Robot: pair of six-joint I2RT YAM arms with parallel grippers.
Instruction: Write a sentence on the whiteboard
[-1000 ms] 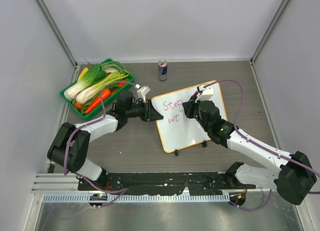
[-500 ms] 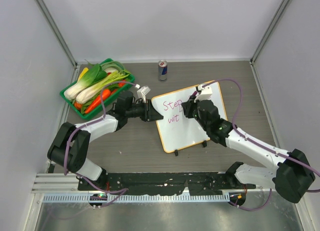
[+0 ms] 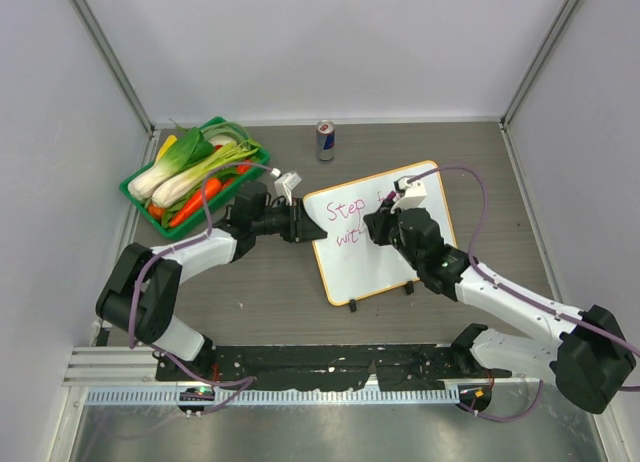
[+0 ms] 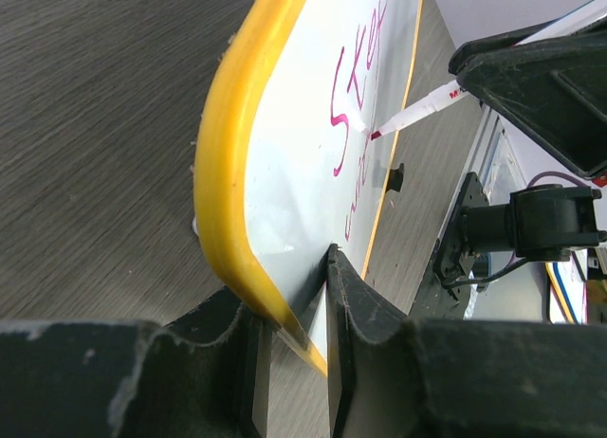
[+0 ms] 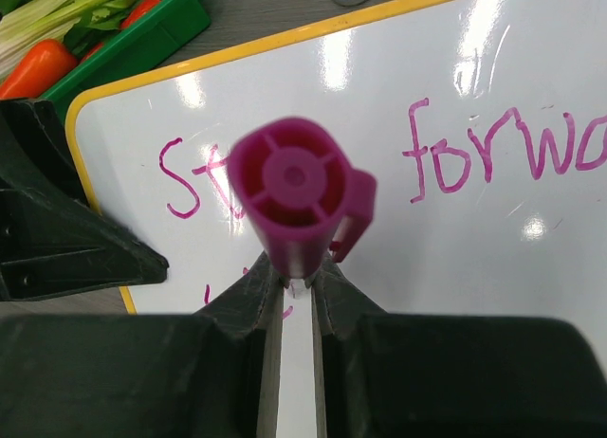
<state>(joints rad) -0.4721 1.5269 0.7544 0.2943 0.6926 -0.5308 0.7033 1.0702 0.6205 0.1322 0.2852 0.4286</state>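
The whiteboard [image 3: 375,267], white with an orange rim, lies at mid-table. My left gripper [image 3: 312,229] is shut on its left edge, and the yellow rim [image 4: 223,173] sits between the jaws [image 4: 289,310]. My right gripper [image 3: 378,225] hovers over the board, shut on a magenta marker [image 5: 296,187]. The marker tip [image 4: 377,135] touches the board beside the second line. Of the sentence, "Step" [image 3: 348,208] and "forw" [image 5: 474,158] show on the top line. The second line starts with "wit" [image 3: 347,238]; the arm hides the rest.
A green tray [image 3: 135,194] of vegetables stands at the back left, close behind the left arm. A drinks can [image 3: 325,140] stands at the back centre. Two black clips [image 3: 355,304] sit on the board's near edge. Grey walls enclose the table.
The right gripper with the marker has shifted a little nearer. The left gripper keeps its hold on the board's edge.
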